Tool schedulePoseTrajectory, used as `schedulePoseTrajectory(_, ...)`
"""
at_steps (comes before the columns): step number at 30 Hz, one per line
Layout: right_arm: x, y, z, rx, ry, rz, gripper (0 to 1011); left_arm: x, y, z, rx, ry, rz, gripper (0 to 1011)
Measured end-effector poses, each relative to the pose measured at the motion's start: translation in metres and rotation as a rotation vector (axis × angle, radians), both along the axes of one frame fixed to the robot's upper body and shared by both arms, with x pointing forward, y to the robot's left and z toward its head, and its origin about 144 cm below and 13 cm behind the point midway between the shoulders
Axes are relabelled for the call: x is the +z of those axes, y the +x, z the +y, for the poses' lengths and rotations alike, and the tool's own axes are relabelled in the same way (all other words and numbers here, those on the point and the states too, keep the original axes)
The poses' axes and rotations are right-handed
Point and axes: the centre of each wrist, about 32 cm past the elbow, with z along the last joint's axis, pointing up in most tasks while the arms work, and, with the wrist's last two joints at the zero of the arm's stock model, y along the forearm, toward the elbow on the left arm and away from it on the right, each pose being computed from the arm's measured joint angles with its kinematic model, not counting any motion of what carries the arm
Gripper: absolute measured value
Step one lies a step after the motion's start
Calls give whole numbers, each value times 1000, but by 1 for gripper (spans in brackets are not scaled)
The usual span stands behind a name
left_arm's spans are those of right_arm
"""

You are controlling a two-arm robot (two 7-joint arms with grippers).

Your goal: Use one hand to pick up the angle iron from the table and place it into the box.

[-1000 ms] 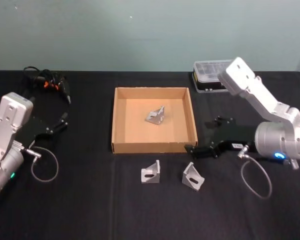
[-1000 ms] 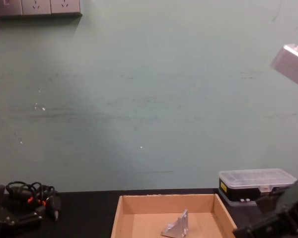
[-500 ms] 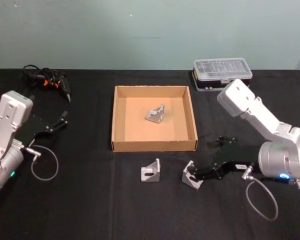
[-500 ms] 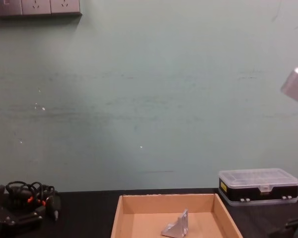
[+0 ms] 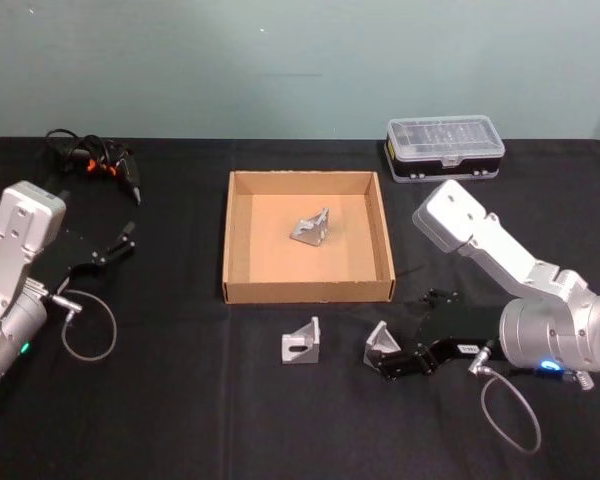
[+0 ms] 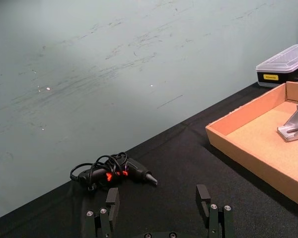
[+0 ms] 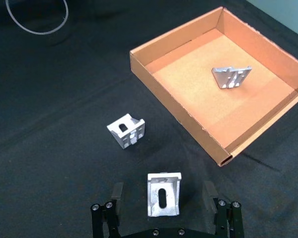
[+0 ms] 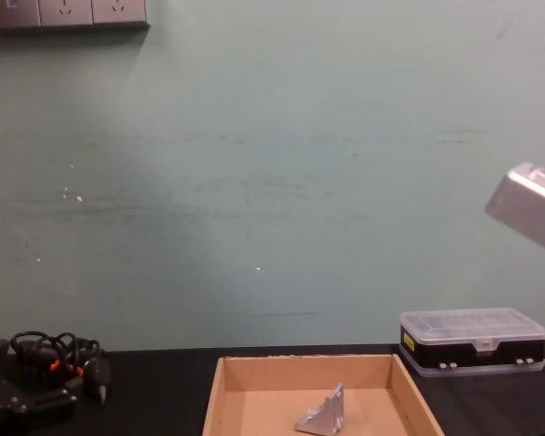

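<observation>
Two silver angle irons lie on the black table (image 5: 180,400) in front of the box (image 5: 310,292): one (image 5: 302,342) on the left, one (image 5: 382,346) on the right. A third angle iron (image 5: 311,229) rests inside the tan box, and the chest view has it too (image 8: 322,413). My right gripper (image 5: 388,362) is low at the right angle iron. In the right wrist view this angle iron (image 7: 163,194) stands between the open fingers (image 7: 117,196), with a gap on each side. Parked at the far left, my left gripper (image 5: 120,245) is open and holds nothing (image 6: 159,198).
A black plastic case with a clear lid (image 5: 445,148) stands at the back right of the table. A black and orange tool with coiled cable (image 5: 95,165) lies at the back left. My right arm's silver elbow (image 5: 460,222) rises beside the box's right wall.
My right gripper has moved from the box's front right corner toward the table's front and now straddles the right angle iron. The left arm has not moved.
</observation>
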Motion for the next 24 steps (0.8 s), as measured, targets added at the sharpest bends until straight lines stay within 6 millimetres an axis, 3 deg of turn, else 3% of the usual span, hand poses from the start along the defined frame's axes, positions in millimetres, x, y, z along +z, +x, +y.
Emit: schedulePoseTrajectory(24,-19,21,19,-5,-41,38,1003,0,0,0,0,0,0,1011)
